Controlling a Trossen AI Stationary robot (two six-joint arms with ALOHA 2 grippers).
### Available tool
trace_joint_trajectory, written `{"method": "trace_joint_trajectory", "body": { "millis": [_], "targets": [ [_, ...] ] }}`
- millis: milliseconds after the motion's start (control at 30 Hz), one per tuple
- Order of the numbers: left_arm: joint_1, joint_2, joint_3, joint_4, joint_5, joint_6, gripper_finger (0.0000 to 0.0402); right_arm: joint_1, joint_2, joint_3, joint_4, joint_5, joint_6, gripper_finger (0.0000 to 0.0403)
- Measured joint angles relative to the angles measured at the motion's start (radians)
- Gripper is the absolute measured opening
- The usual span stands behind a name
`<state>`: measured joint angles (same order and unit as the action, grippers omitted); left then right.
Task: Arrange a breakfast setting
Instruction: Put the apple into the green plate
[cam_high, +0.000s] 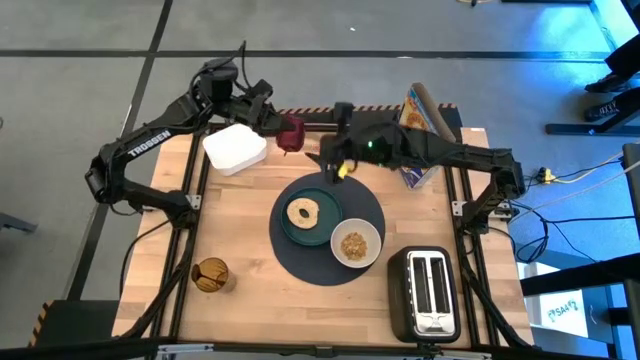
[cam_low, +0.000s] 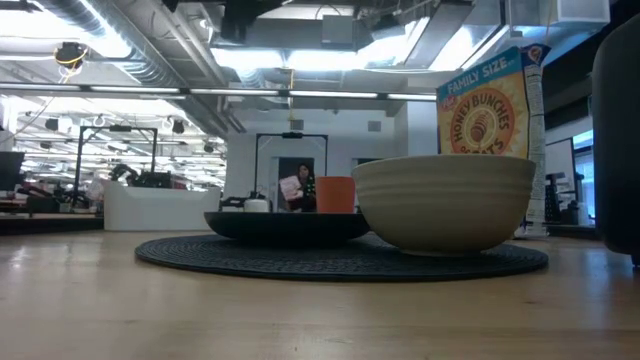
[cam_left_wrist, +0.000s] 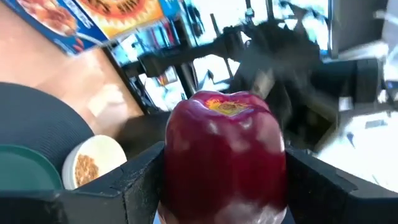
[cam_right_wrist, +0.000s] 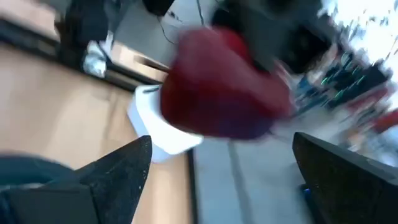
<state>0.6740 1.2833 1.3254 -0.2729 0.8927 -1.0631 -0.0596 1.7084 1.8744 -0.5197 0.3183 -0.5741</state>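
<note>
My left gripper (cam_high: 278, 127) is shut on the small red fruit, an apple (cam_high: 292, 134), above the table's far edge; it fills the left wrist view (cam_left_wrist: 224, 155). My right gripper (cam_high: 322, 154) is open just right of the apple, its fingers (cam_right_wrist: 124, 162) facing the apple (cam_right_wrist: 217, 93) without touching it. The small orange cup (cam_low: 335, 193) stands behind the teal plate (cam_high: 318, 232), partly under my right gripper in the high view (cam_high: 343, 169). The tan bagel (cam_high: 302, 212) lies on the plate. The white bowl (cam_high: 355, 243) of cereal and the plate rest on the round dark-blue placemat (cam_high: 300, 262). The metal utensil is out of view. My left gripper pinches the apple by its two opposite sides (cam_left_wrist: 177, 162) between its two fingers (cam_left_wrist: 140, 177). The fingers come from the table's left, about level. The apple is lifted clear of the table, its stem dimple (cam_left_wrist: 224, 104) turned toward the far side.
A white lidded box (cam_high: 235, 148) lies at the far left below my left gripper. A cereal box (cam_high: 420, 115) stands at the far right, a toaster (cam_high: 425, 295) at the near right, and a small round brown thing (cam_high: 210, 275) at the near left.
</note>
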Motion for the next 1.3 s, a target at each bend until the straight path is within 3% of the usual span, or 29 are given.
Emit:
{"method": "trace_joint_trajectory", "body": {
  "millis": [167,367,567,767,1100,1300],
  "targets": [
    [-0.009,0.001,0.000,0.007,-0.037,-0.052,0.0273,0.037,0.002,0.000,-0.001,0.040,-0.193,0.0378],
    [-0.008,0.005,0.000,0.006,-0.032,-0.144,0.0273,0.061,0.002,0.000,0.062,0.225,-0.447,0.0378],
    [-0.004,0.007,0.000,0.006,-0.133,-0.241,0.0273,0.099,0.002,0.000,0.180,0.239,-0.583,0.0378],
    [-0.004,0.017,0.000,0.075,-0.112,-0.466,0.0272,0.115,0.002,0.000,0.149,0.224,-0.643,0.0378],
    [-0.040,0.053,0.000,0.187,-0.068,-0.560,0.0272,0.112,0.031,0.000,0.162,0.176,-0.677,0.0378],
    [-0.070,0.064,0.000,0.224,-0.059,-0.586,0.0272,0.106,0.047,0.001,0.179,0.256,-0.692,0.0365]
  ]
}}
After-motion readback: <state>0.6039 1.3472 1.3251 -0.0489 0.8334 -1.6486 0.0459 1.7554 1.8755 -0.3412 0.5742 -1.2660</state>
